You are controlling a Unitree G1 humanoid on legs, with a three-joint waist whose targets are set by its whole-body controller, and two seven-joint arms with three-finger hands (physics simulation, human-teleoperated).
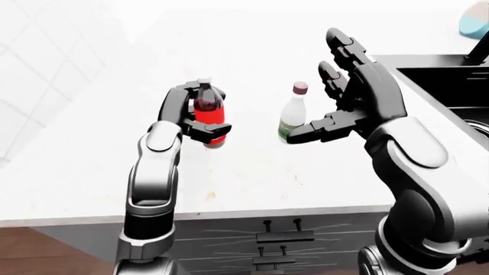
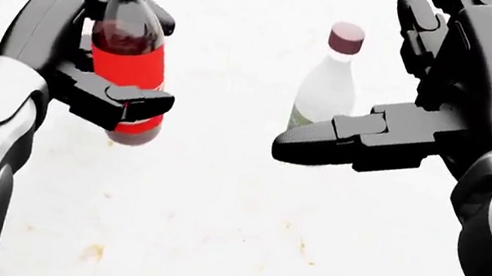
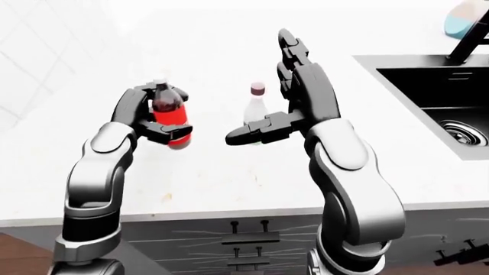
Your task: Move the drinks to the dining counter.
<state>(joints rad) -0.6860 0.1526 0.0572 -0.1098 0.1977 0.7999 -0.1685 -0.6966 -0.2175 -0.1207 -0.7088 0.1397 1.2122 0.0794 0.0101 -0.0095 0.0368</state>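
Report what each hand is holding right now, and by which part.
The left hand grips the cola bottle around its red-labelled body. The right hand holds nothing: its fingers are spread open beside the clear bottle, which stands on the counter.
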